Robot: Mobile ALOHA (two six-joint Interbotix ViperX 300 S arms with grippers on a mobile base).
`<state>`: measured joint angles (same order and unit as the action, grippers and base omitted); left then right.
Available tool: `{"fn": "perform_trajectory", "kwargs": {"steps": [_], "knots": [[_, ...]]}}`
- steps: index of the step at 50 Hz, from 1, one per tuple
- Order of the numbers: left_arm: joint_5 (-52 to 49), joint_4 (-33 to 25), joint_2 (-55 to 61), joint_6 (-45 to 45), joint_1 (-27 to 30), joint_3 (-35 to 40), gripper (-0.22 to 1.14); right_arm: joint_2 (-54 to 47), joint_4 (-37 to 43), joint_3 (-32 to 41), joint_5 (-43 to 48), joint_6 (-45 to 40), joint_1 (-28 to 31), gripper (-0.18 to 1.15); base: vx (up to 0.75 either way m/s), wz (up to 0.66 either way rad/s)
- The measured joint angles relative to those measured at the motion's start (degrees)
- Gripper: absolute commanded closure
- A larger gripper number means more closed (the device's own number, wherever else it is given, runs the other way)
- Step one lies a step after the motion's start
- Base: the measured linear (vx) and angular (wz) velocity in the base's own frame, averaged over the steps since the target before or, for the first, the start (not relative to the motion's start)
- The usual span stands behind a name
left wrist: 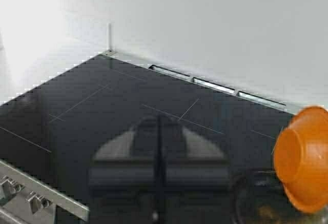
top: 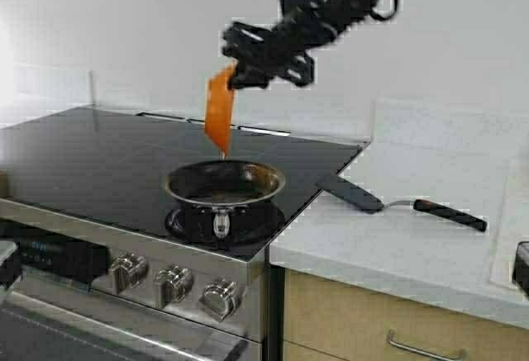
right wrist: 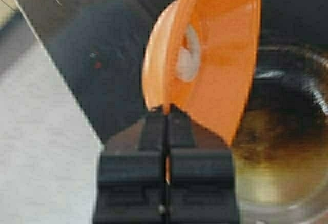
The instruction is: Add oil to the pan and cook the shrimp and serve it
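My right gripper (top: 235,72) (right wrist: 166,112) is raised above the stove and shut on the rim of an orange bowl (top: 219,117) (right wrist: 215,65). The bowl is tipped steeply, hanging over the far rim of the pan (top: 225,183). The pale curled shrimp (right wrist: 188,55) still rests inside the bowl. The pan sits on the front right burner with its steel handle (top: 221,222) toward me, and yellowish oil (right wrist: 266,183) pools on its dark bottom. My left gripper (left wrist: 159,124) hovers shut and empty above the stove's left side, with the orange bowl (left wrist: 302,157) off to one side.
A black spatula (top: 364,198) lies on the white counter (top: 430,254) right of the stove, handle (top: 450,215) pointing right. The glass cooktop (top: 91,163) stretches left of the pan. Stove knobs (top: 173,282) line the front edge. A white wall stands behind.
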<state>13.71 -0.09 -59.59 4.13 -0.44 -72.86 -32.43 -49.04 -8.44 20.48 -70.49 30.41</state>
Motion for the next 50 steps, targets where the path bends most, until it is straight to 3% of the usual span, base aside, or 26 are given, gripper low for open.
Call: {"fn": "perform_trajectory", "kwargs": {"steps": [22, 50], "knots": [[0.0, 0.0, 0.62, 0.0, 0.0, 0.0, 0.89, -9.67, 12.48, -1.85, 26.37, -3.16, -4.57, 0.92, 0.0, 0.0], [-0.09, -0.09, 1.32, 0.0, 0.0, 0.0, 0.89, -12.83, 14.24, -2.64, 36.47, -8.7, -6.24, 0.91, 0.0, 0.0]]}}
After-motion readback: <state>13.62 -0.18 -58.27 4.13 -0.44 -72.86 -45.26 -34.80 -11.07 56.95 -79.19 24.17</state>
